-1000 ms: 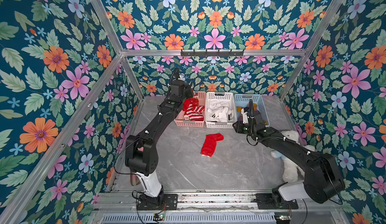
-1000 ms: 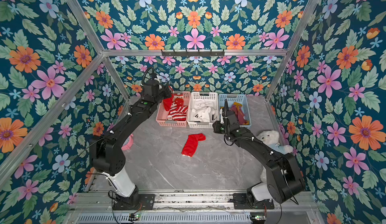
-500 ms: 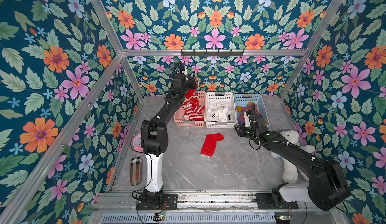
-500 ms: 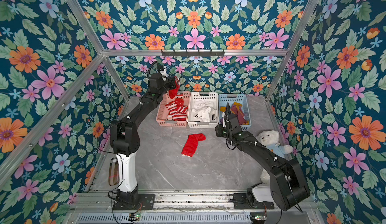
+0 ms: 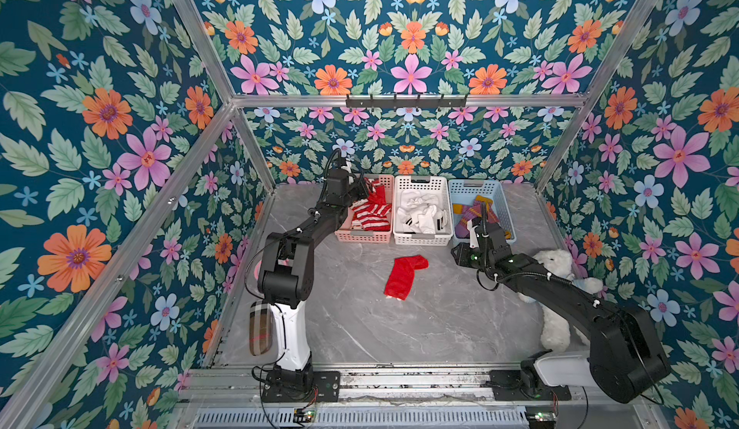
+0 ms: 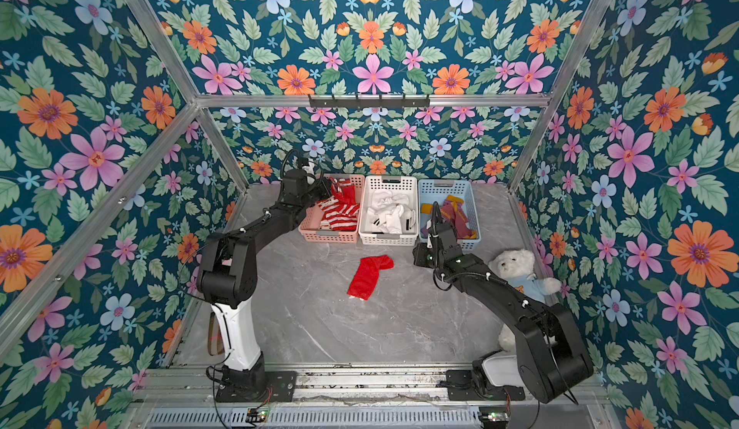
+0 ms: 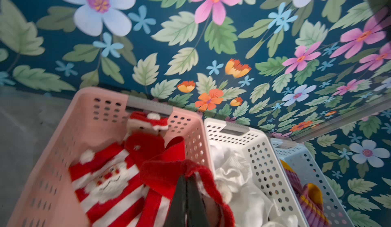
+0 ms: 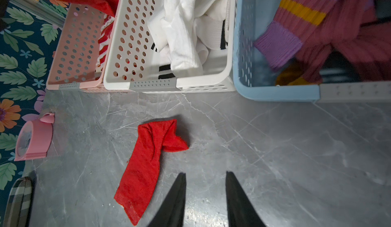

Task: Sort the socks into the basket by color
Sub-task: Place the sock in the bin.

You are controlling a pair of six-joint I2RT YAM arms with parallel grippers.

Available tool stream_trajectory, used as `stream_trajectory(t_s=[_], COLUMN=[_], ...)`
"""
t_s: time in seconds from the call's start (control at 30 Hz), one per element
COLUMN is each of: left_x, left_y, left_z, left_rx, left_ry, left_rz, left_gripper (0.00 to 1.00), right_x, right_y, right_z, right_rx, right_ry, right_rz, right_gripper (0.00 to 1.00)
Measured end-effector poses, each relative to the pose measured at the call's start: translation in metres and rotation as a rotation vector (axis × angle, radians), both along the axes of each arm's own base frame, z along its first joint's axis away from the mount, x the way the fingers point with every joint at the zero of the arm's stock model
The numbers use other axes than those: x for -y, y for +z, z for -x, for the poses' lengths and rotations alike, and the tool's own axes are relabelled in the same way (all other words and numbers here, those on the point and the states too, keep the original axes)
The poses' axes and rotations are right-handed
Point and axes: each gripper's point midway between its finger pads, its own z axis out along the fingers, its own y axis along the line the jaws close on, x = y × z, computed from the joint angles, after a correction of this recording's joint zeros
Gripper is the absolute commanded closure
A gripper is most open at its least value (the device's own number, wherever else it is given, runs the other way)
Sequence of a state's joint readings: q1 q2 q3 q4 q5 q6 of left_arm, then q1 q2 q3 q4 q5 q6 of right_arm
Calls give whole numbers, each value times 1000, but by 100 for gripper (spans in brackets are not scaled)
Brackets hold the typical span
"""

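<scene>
Sorting status: nearly done, by my reading. Striped socks [image 7: 110, 194] lie in the pink basket [image 7: 69, 126], white socks [image 8: 182, 31] in the white basket [image 8: 201, 82], maroon socks [image 8: 338, 24] in the blue basket [image 8: 275, 92].
Left gripper [image 7: 186, 179]: clenched over the pink basket, with a red sock [image 7: 160, 173] pinched at the tips and draped round them. It hangs above the striped pile, not yet let go.
Right gripper [image 8: 206, 174]: jaws partly apart and empty, low over the bare table [image 8: 296, 151] in front of the blue basket.
Loose sock [image 8: 146, 168]: plain red, flat on the table in front of the white basket, clear of all three baskets. One end is folded over, the other lies straight out away from the right gripper.
Handling: light, limp knit with no stiffness. Expect it to sag and trail from any single pinch. Not fragile, and fuzzy enough to hold well.
Grasp point: the folded end, where the doubled fabric stands proud of the table and gives the fingertips something to bite.
Destination: pink basket, judging by colour.
Risk: trailing end may snag a basket rim or drape over the wall on release.
</scene>
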State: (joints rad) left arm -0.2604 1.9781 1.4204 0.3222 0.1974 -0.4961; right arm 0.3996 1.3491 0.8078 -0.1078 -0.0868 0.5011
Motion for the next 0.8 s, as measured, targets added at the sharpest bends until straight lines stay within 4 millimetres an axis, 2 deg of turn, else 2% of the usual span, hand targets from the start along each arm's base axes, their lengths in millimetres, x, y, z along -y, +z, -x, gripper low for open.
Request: stream_trajectory(t_s=[0.1,0.3,0.67,0.77,0.8], left_x=[-8,-23,-36,-38,-39], left_y=[-15,-27,-66,-72,-72], left_z=[18,42,64,70,70], left_rx=[-35,-58,-142,-161,-161], left_ry=[19,65,102,111,111], left_rz=[-9,-16,-45,-37,-37], left_gripper=[100,100,100,100,97], right_x=[-2,-11,-24,-24,-24], right_y=[-1,-7,-16,-16,-16], right_z=[0,-1,0,0,0], right_rx=[-1,-12,-28,-28,-28], right_ry=[3,22,45,46,46], right_rz=[-5,-16,-17,-17,-17], right_gripper=[66,66,66,66,66])
